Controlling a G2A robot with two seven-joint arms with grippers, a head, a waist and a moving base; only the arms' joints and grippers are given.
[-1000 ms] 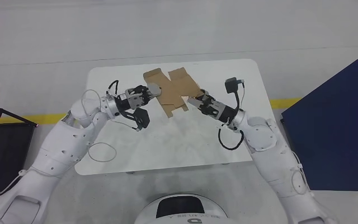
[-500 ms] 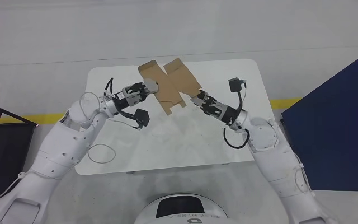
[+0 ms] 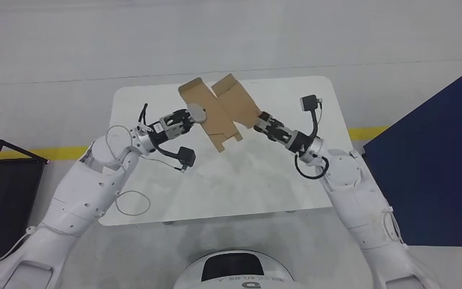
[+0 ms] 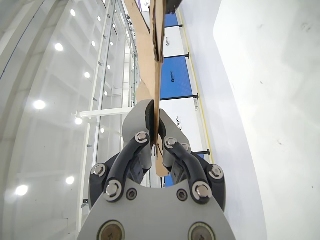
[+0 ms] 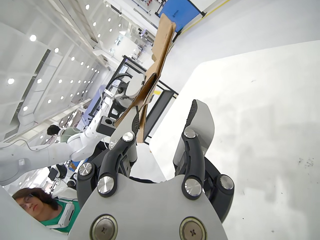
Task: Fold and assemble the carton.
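Since the flat carton (image 3: 220,108) is pinched at its left edge by the left end effector (image 3: 195,113), it is held raised over the far part of the surface (image 3: 238,180). The right end effector (image 3: 258,120), fingers spread, is set at the carton's right edge, likely to take a fresh grip for folding.

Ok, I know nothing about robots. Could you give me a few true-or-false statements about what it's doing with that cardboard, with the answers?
1. The left tool is clamped on the cardboard carton. True.
2. The right tool is clamped on the carton too. False: its jaws stand wide apart, with the carton's edge beside one of them.
3. The carton is already a closed box. False: it is a flattish sheet of panels with loose flaps.
4. The table under the arms is white. True.
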